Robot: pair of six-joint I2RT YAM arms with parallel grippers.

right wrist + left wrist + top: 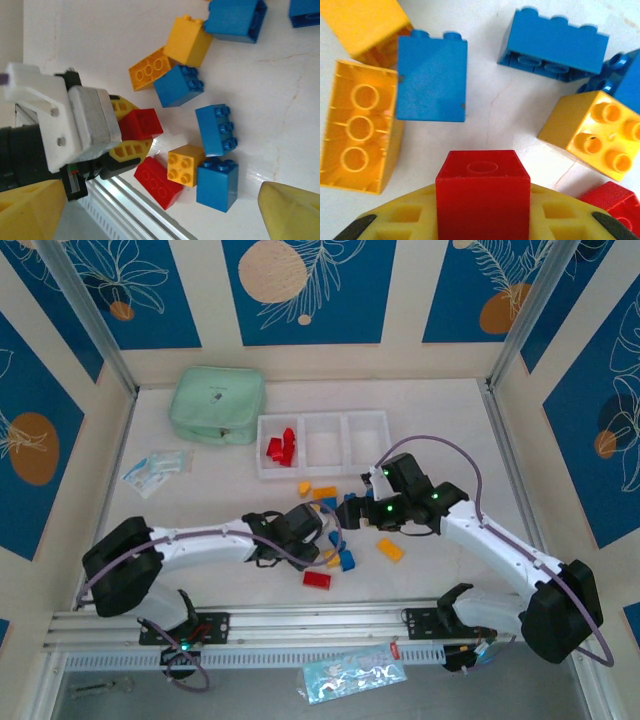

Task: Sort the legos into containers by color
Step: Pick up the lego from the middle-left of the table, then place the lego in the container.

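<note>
as left gripper (322, 532) is clamped on red brick (482, 192) among loose legos (347, 562) at frame centre, containers (322, 476) lie up-frame. leftmost bin (262, 448), slightly up-left, holds reds. left arm (200, 543) stretched rightward, wrist pointing down. right gripper (352, 512) just beside, jaws wide apart, holding nothing.

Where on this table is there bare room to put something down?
Bare: right of the three joined translucent white plastic bins, toward the wall; and between the clear plastic packet and the left arm. Crowded: loose red, blue and yellow plastic bricks before the bins.
</note>
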